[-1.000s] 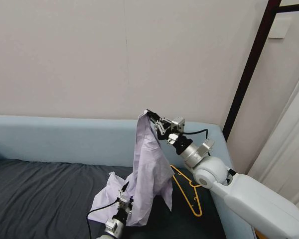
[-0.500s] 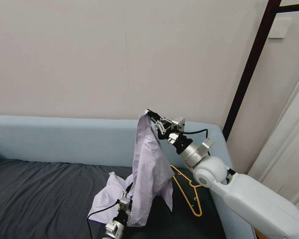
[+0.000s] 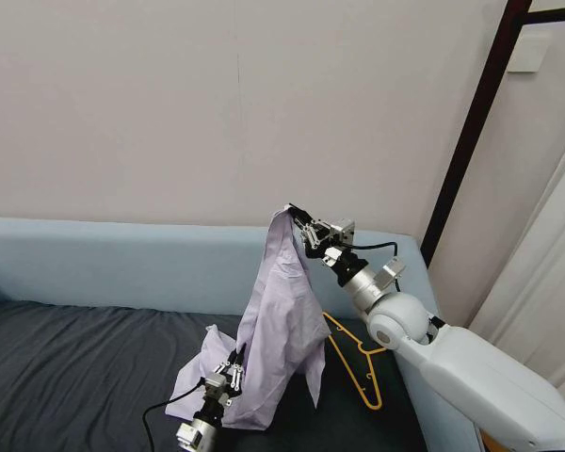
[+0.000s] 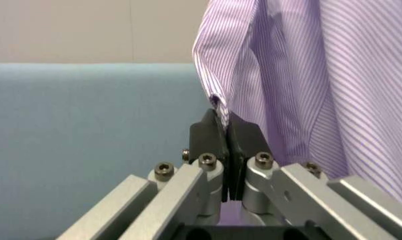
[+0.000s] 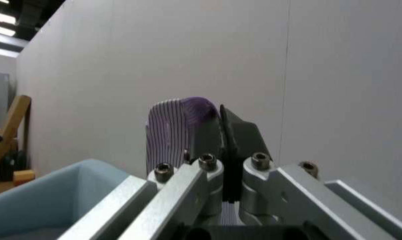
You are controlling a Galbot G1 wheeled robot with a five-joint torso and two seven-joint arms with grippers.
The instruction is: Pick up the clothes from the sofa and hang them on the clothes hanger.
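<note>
Firstly, logged the surroundings: pale blue sofa [image 3: 104, 264] against a plain wall [image 3: 217, 104], dark seat cushion [image 3: 66, 367], dark upright post [image 3: 471, 132] and pale curtain [image 3: 551, 282] at the right.

Found an orange hanger [image 3: 362, 352] lying flat on the cushion at the sofa's right end, just beside the shirt's hem and beneath the right arm; could not tell whether cloth and wire touched.

Recorded the shirt [image 3: 284, 311], lilac with fine stripes, hanging lengthwise in front of the sofa back, top held just above the backrest, lower folds heaped on the cushion.

Noted the right gripper [image 3: 298, 219] at the shirt's top, jaws pressed together on a fold of the striped cloth; saw the same pinch from the right wrist camera.

Noted the left gripper [image 3: 230, 363] low, near the cushion, at the shirt's left edge, jaws clamped on a hem of it, with striped cloth hanging just beside it in the left wrist camera.

Traced a black cable [image 3: 165, 407] looping from the left wrist above the cushion.
</note>
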